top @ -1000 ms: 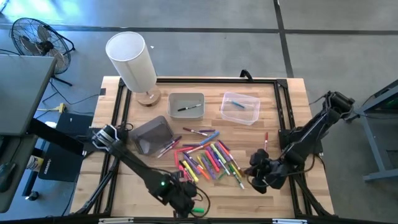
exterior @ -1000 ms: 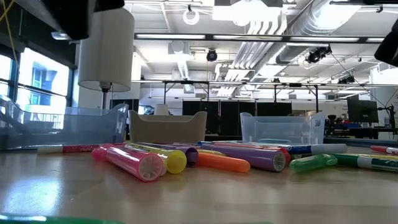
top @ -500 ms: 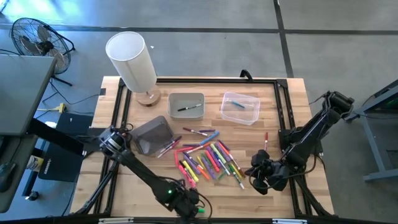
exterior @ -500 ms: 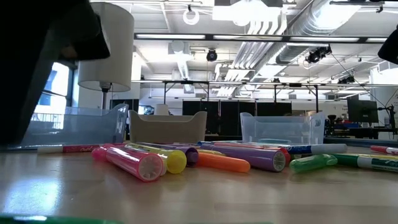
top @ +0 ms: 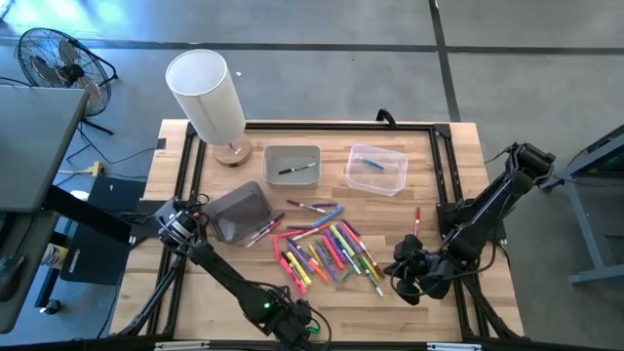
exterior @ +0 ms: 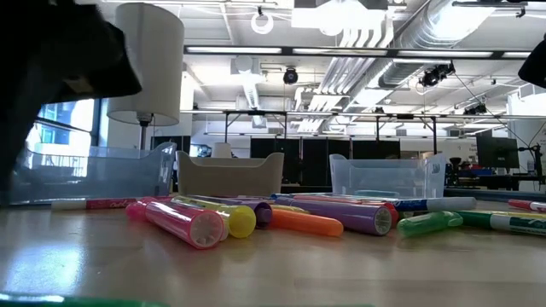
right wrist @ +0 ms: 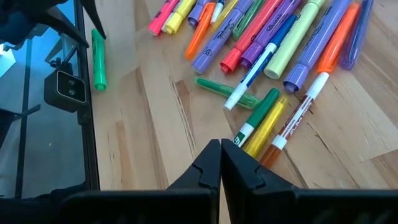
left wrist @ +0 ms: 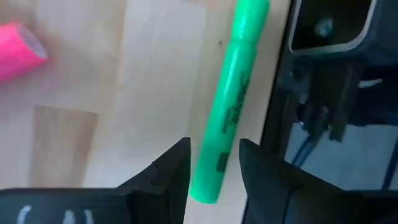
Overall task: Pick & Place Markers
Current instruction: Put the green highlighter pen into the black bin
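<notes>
My left gripper [left wrist: 214, 163] released, straddling green highlighter [left wrist: 231, 106] at table edge [left wrist: 273, 112]. Off-centre squeeze could flick it overboard. Right gripper [right wrist: 221, 163] clenched empty, parked.

green highlighter [left wrist: 229, 106] tip cut off by edge

Bright even overhead light, soft shadows, blurred left wrist close-up

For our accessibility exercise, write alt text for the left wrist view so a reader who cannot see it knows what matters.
The left gripper has its two dark fingers on either side of one end of a green highlighter lying on the wooden table beside its black edge rail. The tip of a pink marker shows at one edge of the picture.
</notes>
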### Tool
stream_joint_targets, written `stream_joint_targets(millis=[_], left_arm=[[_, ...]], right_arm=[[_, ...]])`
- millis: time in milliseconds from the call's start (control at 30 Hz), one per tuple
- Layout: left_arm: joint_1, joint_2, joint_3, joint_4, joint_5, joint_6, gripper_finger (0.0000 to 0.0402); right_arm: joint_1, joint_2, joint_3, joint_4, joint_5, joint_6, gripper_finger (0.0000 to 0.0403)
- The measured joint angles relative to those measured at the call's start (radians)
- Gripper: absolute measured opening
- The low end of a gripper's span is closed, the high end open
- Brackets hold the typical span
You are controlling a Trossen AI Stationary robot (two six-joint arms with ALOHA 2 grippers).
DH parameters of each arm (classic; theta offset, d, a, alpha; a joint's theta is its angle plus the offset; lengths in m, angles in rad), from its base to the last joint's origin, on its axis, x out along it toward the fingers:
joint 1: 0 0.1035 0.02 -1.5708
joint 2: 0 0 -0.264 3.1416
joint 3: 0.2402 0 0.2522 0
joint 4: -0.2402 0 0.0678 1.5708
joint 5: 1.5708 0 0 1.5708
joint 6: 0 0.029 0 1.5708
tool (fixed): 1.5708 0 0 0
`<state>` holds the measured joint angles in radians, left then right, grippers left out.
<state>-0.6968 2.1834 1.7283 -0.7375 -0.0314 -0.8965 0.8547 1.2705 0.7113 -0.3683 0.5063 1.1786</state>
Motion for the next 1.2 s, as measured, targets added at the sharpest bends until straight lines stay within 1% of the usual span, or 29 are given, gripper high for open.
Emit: stream_joint_targets(millis=[100,167,233,333,633,700,767,867,900,1200], left_arm=[[0.002,0.009,0.0,-0.006,-0.008,0.008,0.0133],[0.002,0.023,0.002,0.003,0.011,0.009,0.0133],[-0.005,0.029,-0.003,-0.021,0.019,0.012,0.0133],[-0.004,0.05,0.003,-0.009,0.016,-0.003,0.0133],[-0.009,0.056,0.003,-0.017,-0.037,-0.022,0.0132],[-0.004,0.056,0.002,-0.02,-0.041,-0.026,0.0125],[0.004,0.057,0.002,-0.023,-0.04,-0.026,0.0106],[0.016,0.057,0.001,-0.029,-0.016,-0.028,0.0062],[0.021,0.058,0.001,-0.03,0.0,-0.028,0.0055],[0.071,0.072,0.002,-0.06,0.112,-0.084,0.0056]], right_arm=[[0.0,0.0,0.0,0.0,0.0,0.0,0.0],[0.0,0.0,0.0,0.0,0.0,0.0,0.0],[0.0,0.0,0.0,0.001,0.0,0.001,0.0],[0.0,0.0,0.0,0.001,0.0,0.003,0.0],[0.0,0.0,0.0,0.006,0.0,0.003,0.0],[0.0,0.0,0.0,0.007,0.0,0.002,0.0],[0.0,0.0,0.0,0.007,0.0,0.002,0.0],[0.0,0.0,0.0,0.007,0.0,0.001,0.0],[0.0,0.0,0.0,0.007,0.0,0.0,0.0],[0.0,0.0,0.0,0.007,0.0,-0.011,0.0]])
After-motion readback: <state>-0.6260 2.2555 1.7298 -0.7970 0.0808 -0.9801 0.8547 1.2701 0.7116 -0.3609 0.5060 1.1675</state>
